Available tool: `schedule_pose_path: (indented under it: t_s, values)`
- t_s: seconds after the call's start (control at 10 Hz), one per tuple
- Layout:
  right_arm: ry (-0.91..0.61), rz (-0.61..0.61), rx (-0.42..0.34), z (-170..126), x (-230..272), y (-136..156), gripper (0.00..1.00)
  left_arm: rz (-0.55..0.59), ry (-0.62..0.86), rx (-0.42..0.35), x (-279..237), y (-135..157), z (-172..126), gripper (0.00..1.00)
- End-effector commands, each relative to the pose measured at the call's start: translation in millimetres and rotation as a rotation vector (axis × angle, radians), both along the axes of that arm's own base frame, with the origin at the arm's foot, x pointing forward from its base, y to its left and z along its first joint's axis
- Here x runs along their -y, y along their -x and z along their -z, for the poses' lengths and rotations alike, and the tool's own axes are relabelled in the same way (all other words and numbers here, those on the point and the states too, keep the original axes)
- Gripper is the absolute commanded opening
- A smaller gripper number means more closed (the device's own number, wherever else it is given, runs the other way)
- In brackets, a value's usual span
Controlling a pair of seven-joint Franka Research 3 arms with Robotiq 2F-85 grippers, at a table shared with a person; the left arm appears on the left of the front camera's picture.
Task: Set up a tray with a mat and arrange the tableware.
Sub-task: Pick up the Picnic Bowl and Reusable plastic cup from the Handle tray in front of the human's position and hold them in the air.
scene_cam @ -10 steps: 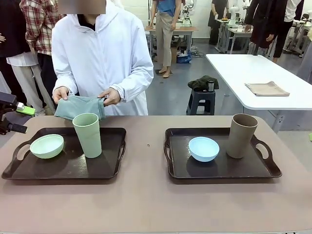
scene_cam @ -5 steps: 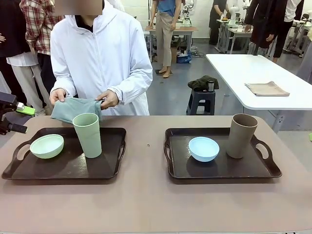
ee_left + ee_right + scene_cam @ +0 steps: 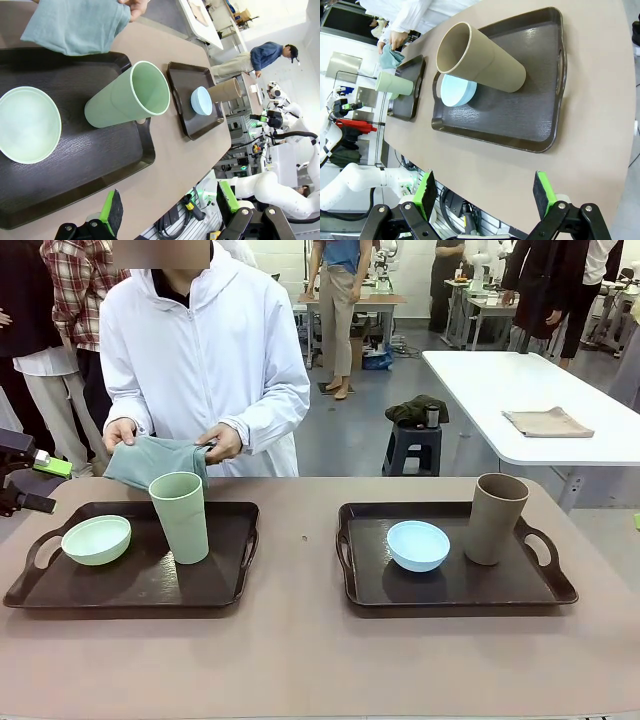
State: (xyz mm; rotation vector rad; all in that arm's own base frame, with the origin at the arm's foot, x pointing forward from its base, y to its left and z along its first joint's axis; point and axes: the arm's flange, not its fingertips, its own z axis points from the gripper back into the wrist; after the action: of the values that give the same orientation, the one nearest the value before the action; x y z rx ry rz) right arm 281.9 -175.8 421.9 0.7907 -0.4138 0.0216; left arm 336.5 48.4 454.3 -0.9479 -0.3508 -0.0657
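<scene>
Biggest thing first: the matte brownish table carries two dark, wood-grain-look trays with raised rims and cut-out handles, the left tray and the right tray.

The person at the table's far edge holds a folded teal cloth mat in both hands, just above the left tray's far edge. It's soft and floppy, and it isn't down yet, so I'd say we're at the mat-laying step.

The tableware looks like smooth matte plastic. The tall, tapered pale green cup stands upright near the left tray's middle. The tan-brown cup stands by the right tray's far right corner. The round, shallow pale green bowl sits at the left tray's left end, and the light blue bowl is mid right tray, close to the tan cup.

The left gripper and right gripper are both spread wide with nothing in them, hanging back off the table's near edge.

My guess for the next move: the cup and bowl get lifted off so the mat can lie flat. The tall cups look tippy.
</scene>
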Motion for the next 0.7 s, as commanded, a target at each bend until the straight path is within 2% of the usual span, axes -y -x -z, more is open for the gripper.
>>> schedule_pose_path:
  t_s: [0.0, 0.6]
  values:
    - [-0.019, -0.007, 0.026, 1.4, 1.9, -2.1, 1.00, 0.001, 0.020, 0.018, -0.1, -1.8, 0.9, 1.00]
    - [-0.019, -0.007, 0.026, 1.4, 1.9, -2.1, 1.00, 0.001, 0.020, 0.018, -0.1, -1.8, 0.9, 1.00]
